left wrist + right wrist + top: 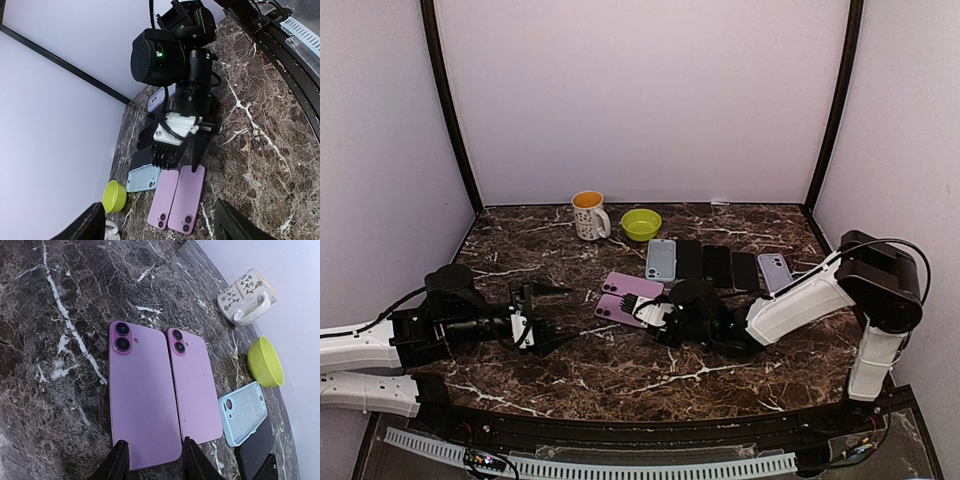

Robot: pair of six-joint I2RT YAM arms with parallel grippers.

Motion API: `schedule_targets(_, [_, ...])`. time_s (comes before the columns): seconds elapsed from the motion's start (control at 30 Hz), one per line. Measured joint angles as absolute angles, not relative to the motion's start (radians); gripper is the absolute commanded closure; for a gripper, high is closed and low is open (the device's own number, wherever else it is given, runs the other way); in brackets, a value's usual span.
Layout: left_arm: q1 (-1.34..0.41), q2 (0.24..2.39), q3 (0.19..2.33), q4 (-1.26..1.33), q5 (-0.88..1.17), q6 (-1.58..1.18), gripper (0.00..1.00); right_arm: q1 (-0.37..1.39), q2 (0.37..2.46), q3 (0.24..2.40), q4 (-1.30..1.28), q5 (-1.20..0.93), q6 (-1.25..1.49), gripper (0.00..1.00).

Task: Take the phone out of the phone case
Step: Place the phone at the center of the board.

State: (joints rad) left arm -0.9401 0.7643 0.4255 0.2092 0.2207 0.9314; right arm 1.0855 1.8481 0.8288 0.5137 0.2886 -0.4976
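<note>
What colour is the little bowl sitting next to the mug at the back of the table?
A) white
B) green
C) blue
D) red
B: the bowl beside the mug is bright lime green, which shows in the overhead view and both wrist views.

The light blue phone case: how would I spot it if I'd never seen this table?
On the marble table, find the lime green bowl by the back wall. A row of phones starts just in front of it; the light blue case is leftmost. Beside it lie black phones; the purple phones sit nearer the front.
</note>
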Motion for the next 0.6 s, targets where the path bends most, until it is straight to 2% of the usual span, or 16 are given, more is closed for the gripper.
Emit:
schedule_targets(0.37, [-0.939,0.764,0.423,0.211,0.190,0.929,0.23,1.050,1.673,0.761,0.460,0.299,-0.373,0.57])
schedule_targets(0.6, [-0.894,0.765,0.421,0.241,0.142,0.880,0.19,0.921,1.512,0.759,0.445,0.286,-0.266,0.37])
